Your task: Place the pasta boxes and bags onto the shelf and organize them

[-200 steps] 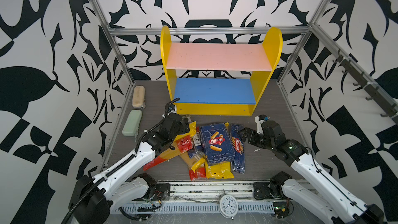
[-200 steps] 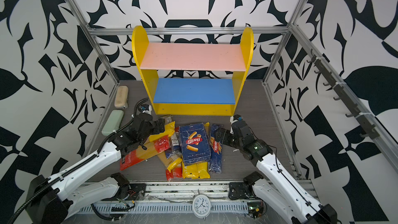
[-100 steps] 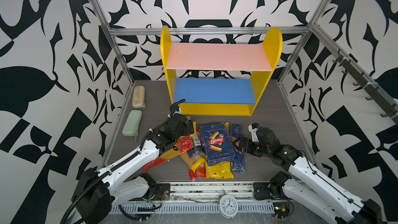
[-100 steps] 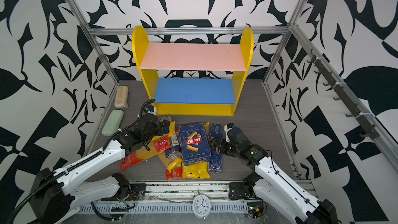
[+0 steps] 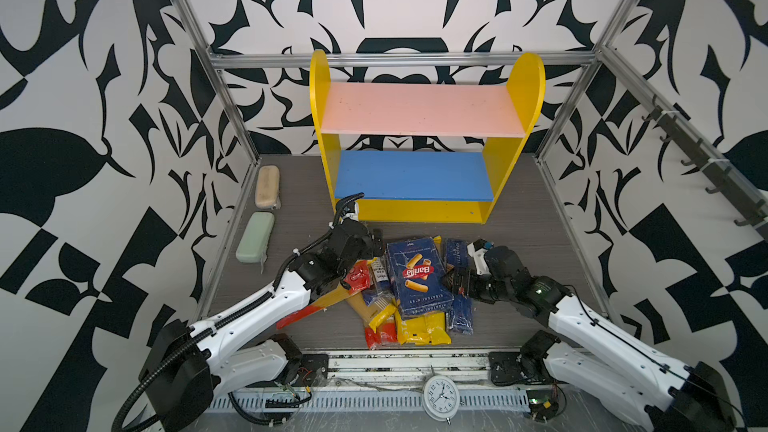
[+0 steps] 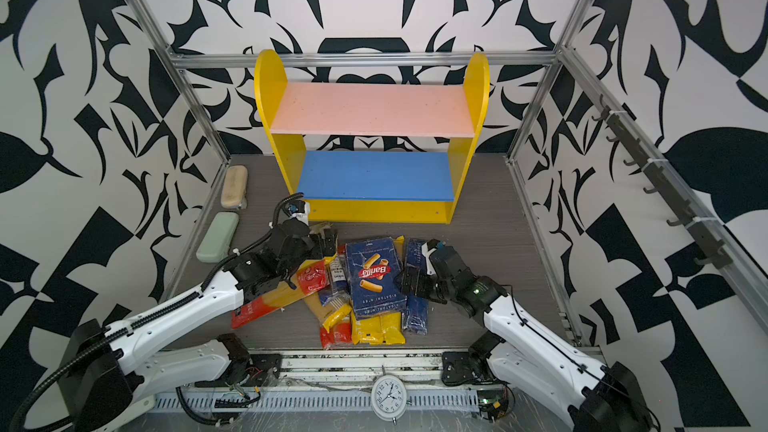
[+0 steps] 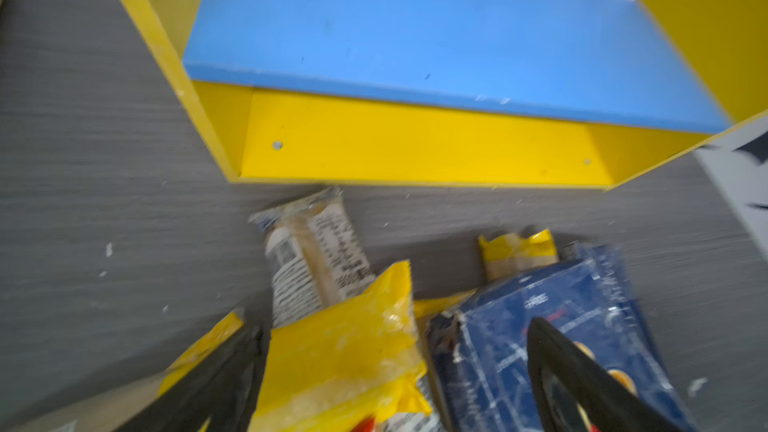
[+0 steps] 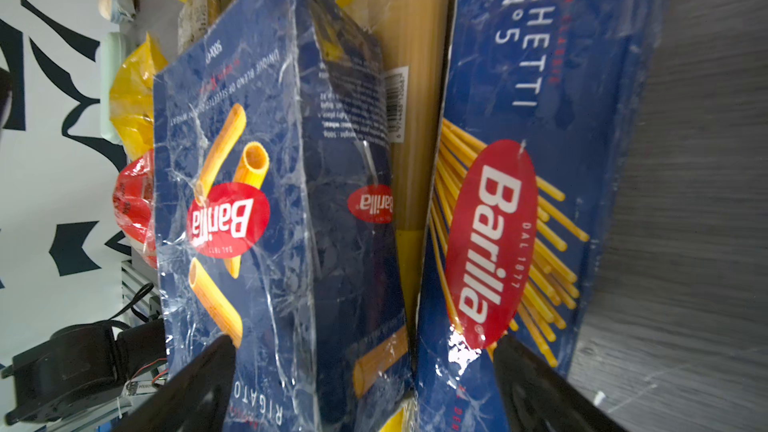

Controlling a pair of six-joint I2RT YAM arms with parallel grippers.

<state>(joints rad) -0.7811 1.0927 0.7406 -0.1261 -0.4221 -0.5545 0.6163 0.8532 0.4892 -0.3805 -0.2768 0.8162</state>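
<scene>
Yellow side panels frame the shelf [image 5: 424, 211], which stands toward the back edge of the worktop [image 5: 532, 251]. Its pink upper board [image 5: 419, 110] and blue lower board [image 5: 411, 174] are both bare, so no placing is done yet. All the pasta lies heaped near the middle of the front edge. The wide Barilla box [image 5: 417, 276] rests face up on top of the bags [image 5: 422, 328], and the narrow spaghetti carton [image 5: 457, 249] lies just beside it, toward the right edge.

The right gripper [image 8: 363, 338] sits low on that side, fingers spread wide and holding nothing. One finger is over the wide box's face and one over the carton. It is probably lining up on the box, which is topmost and whose removal would free the rest.

The left gripper [image 7: 395, 326] hovers over the heap's far left part, likewise released. A yellow-ended bag [image 7: 345, 351] lies between its spread fingers and seems to be its intended pick. A beige case [image 5: 267, 187] and a green case [image 5: 255, 236] lie along the left edge, apart from the work.
</scene>
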